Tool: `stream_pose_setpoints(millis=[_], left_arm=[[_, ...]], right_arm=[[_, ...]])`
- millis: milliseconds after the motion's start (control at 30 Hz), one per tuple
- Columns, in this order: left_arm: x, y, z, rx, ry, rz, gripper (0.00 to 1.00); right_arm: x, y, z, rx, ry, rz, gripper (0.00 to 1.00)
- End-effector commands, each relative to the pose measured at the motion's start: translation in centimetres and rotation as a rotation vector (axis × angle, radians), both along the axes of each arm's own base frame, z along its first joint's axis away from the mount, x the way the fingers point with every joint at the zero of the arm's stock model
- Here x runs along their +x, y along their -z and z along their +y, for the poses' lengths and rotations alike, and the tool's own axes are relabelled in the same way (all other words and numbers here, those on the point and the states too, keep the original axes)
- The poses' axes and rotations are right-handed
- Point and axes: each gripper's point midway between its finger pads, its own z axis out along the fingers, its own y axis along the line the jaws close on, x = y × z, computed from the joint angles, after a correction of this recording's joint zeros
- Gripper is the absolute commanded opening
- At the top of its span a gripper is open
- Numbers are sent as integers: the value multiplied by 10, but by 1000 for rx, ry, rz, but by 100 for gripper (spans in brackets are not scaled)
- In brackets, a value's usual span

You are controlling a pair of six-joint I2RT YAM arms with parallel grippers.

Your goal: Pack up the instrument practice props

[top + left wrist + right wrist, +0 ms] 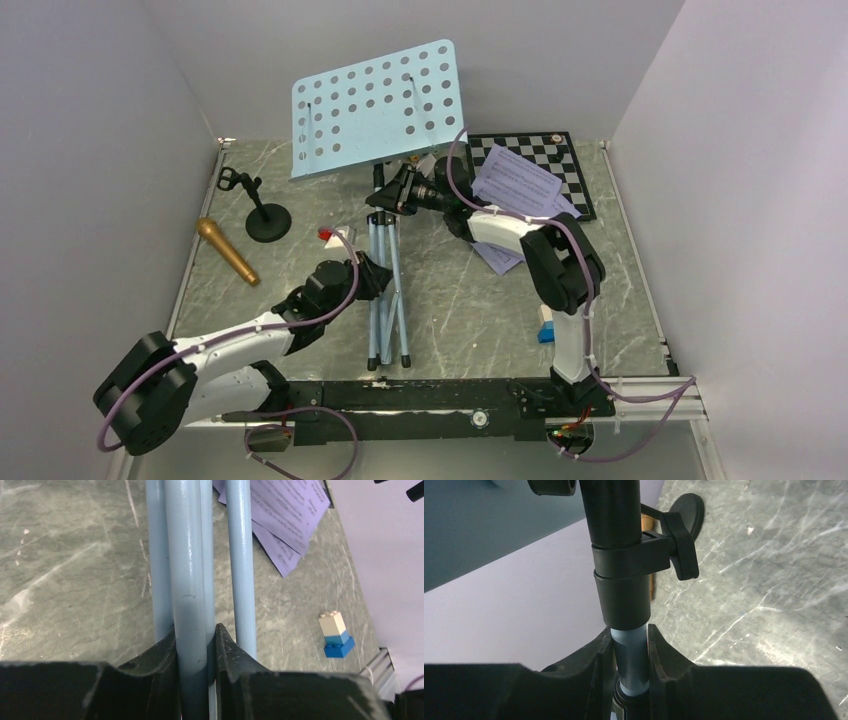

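Observation:
The light-blue music stand point(375, 105) is held up over the table's middle, its hole-punched desk raised at the back and its folded legs point(388, 300) pointing to the front. My left gripper point(372, 275) is shut on one leg tube point(190, 580). My right gripper point(392, 195) is shut on the blue shaft point(630, 655) just below the black clamp collar point(624, 565). Pale purple sheet-music pages point(515, 180) lie on the chessboard and also show in the left wrist view point(285, 520). The gold-brown microphone point(226, 250) lies at the left. The small black mic stand point(264, 215) stands beside it.
A black-and-white chessboard point(560, 155) lies at the back right. A blue and white toy brick point(546, 325) sits by the right arm and shows in the left wrist view point(336, 635). A small red and white piece point(335, 236) lies near my left gripper. Walls enclose three sides.

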Motion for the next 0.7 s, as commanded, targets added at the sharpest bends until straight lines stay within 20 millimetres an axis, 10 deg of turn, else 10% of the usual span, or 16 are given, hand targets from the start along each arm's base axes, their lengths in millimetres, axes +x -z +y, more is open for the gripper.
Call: stream_pose_setpoints(millis=[0,667], left_arm=[[41,-4,40,58,-256,-108,0],[33,69,79,139,-413,29,0]], right_arm=[[-35,-37,23,83,-232,-46,0],[-13,56,33,3,-217,137,0]])
